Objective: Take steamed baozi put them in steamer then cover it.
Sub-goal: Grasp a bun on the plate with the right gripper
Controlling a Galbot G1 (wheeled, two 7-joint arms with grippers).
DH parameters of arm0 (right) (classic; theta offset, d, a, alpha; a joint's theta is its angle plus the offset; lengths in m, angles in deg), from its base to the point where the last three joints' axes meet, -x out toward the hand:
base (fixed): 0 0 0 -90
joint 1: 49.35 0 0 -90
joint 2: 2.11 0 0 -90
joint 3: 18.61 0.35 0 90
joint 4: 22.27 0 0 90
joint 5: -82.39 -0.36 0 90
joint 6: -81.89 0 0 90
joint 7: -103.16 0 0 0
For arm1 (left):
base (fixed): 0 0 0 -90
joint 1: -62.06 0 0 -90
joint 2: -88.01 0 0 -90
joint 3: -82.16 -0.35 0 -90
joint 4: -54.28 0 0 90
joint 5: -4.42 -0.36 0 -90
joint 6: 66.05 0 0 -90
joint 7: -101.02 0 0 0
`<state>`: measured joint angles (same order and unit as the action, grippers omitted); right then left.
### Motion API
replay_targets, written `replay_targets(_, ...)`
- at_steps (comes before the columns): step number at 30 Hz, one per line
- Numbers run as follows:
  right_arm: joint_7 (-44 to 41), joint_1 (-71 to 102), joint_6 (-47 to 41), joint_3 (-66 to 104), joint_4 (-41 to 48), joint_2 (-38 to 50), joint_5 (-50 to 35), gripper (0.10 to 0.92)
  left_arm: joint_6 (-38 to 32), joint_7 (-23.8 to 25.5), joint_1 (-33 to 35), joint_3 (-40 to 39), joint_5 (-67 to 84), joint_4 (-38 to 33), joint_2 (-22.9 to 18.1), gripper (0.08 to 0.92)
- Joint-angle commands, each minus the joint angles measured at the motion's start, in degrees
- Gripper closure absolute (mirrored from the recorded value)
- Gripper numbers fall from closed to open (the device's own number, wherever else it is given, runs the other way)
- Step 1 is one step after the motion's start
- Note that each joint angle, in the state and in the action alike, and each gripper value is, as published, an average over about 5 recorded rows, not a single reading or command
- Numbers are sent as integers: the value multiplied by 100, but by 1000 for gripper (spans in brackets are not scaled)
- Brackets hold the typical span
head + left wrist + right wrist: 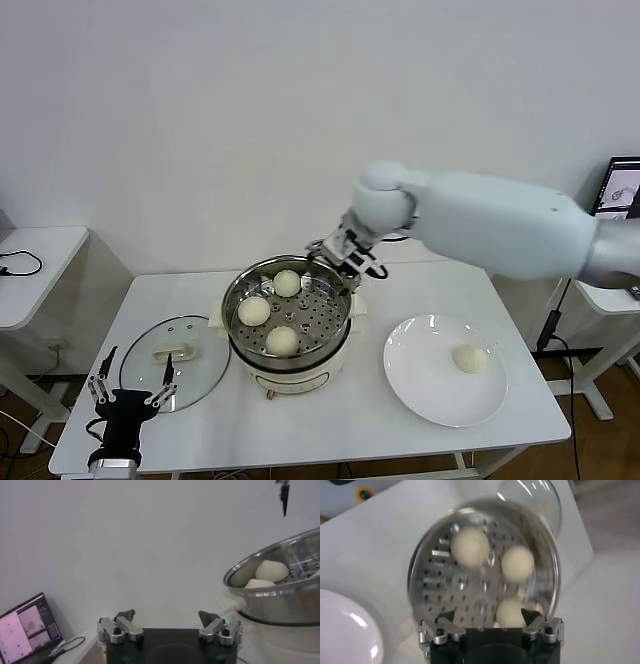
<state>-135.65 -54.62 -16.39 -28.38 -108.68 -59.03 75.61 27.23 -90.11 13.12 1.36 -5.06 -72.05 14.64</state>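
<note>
The steel steamer (240,288) sits on its cream-white pot base mid-table and holds three baozi (254,311) (287,283) (282,341). A fourth baozi (470,358) lies on the white plate (420,385) to the right. My right gripper (340,256) is open and empty just above the steamer's far right rim; its wrist view looks down on the three buns (469,546) inside the basket (427,575). The glass cover (190,385) with its cream handle lies flat on the table left of the steamer. My left gripper (132,382) is open and empty, raised at the front left by the cover.
In the left wrist view the steamer rim (280,587) with two buns shows at the right, and a laptop screen (27,627) at the far left. A small side table (35,265) stands left of the main table.
</note>
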Motion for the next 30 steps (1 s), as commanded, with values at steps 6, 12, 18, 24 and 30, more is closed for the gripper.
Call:
replay_targets(6,-167,1048,-1577,566,-979,2792,299,203,53,27,-47,-186,-70,-61,15,177)
replay_targets(12,-150,2552,-1415,1455,-808,3275,1021,203,81,9,-5,-234,-72,-107,25,177)
replay_targets(18,-118,3693,-1353,2149,-693,3425,1323,203,82,10,45,-244,-98,-94,36,177)
replay_targets(24,-40,3901,-1338,2238,-403,3270,1525,203,80,8,63,-237,-107,-89,25,177)
replay_targets(30,39,4205,-1327,2463,-180,3076,1810,202,69,-8,78,-218,-116,-10,0,177)
